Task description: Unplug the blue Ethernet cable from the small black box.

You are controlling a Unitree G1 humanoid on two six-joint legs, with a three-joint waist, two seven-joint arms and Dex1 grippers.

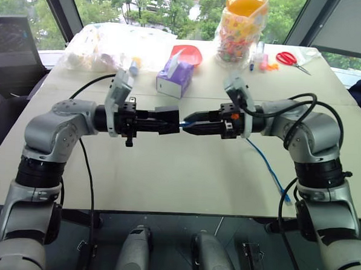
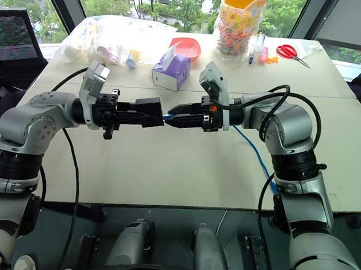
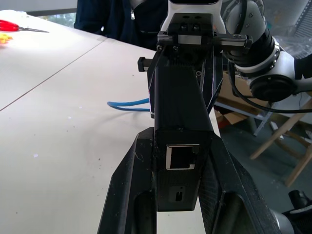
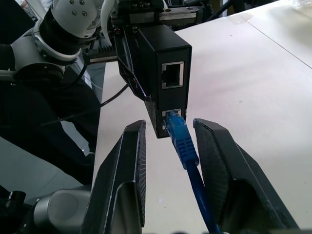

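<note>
Cable: blue cable [image 4: 183, 141] plugged into the lower port of the black box [image 4: 161, 73], held in mid-air between the two arms, above the table [image 1: 166, 176].
Box: clamped in the left gripper [image 3: 183, 195], fingers tight on its sides, arm level over the table.
Right gripper: right gripper [image 4: 170, 161] has its fingers on either side of the plug boot, gaps visible on both sides, no contact yet.
Slack: cable trails off under the right arm and across the table top.
Risk, grip: closing on the boot instead of the latch tab likely leaves the plug locked; a pull then drags the box.
Risk, hold: a hard tug could twist the box in the left fingers.
Right wrist view: shows the plug seated and an empty port above.
Left wrist view: shows an empty port on the box's near face.
Head views: show both arms meeting end to end, with a tissue box [image 1: 174, 77] behind.
</note>
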